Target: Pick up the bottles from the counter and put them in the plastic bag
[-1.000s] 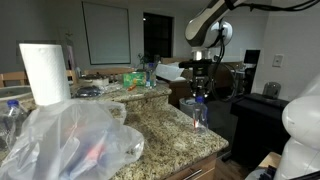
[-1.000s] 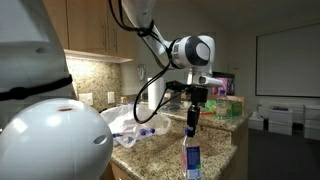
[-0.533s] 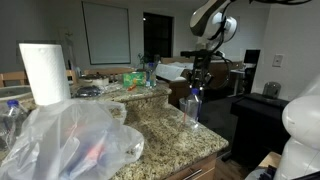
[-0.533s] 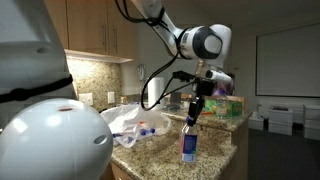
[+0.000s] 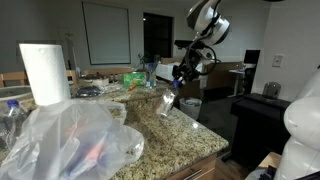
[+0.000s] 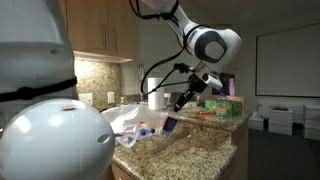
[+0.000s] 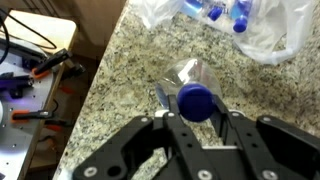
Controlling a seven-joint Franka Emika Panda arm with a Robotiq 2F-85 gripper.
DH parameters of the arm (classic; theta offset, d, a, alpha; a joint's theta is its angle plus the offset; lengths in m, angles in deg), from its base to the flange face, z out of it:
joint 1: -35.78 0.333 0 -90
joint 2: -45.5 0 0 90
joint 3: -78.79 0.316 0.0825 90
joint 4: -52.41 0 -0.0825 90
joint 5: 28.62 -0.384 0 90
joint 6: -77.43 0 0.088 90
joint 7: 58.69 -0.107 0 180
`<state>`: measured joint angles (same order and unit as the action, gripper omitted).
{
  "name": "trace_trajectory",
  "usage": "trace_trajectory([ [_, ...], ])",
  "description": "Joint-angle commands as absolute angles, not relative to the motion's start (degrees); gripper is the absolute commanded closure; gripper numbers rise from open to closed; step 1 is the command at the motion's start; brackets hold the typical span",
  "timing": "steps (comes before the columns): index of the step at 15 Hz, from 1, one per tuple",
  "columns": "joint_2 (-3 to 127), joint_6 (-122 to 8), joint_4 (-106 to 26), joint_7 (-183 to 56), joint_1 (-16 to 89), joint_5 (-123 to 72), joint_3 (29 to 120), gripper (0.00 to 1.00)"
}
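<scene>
The bottle (image 7: 190,84) is a small clear plastic unit with a blue cap. In the wrist view it sits at centre frame, cap toward the camera, above the speckled granite counter (image 7: 120,85). The gripper (image 7: 195,112) is clenched on the bottle at the cap end, one finger on each side. In an exterior view the bottle (image 5: 168,101) hangs tilted below the gripper (image 5: 181,79), clear of the counter surface, right of centre frame. Half a second ago the bottle hung upright and further right in that view; it is now angled and displaced left, toward the plastic bag (image 5: 70,138). The bag, crinkled and translucent, fills the lower left foreground, with the paper towel roll (image 5: 44,72) behind it. In the wrist view the bag mouth (image 7: 265,35) lies at upper right, with blue-capped bagged bottles (image 7: 214,10) inside. In an exterior view a white robot housing (image 6: 50,140) blocks the lower left.
</scene>
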<state>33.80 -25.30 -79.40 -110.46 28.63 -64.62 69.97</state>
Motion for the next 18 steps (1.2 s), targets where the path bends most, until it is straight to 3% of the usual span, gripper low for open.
trace_trajectory([
  [1,39.7,-20.7,-76.1,-105.5,29.5,-71.9,70.7,0.90],
  [18,62.7,-13.1,-60.7,-97.7,35.5,-86.5,78.0,0.90],
])
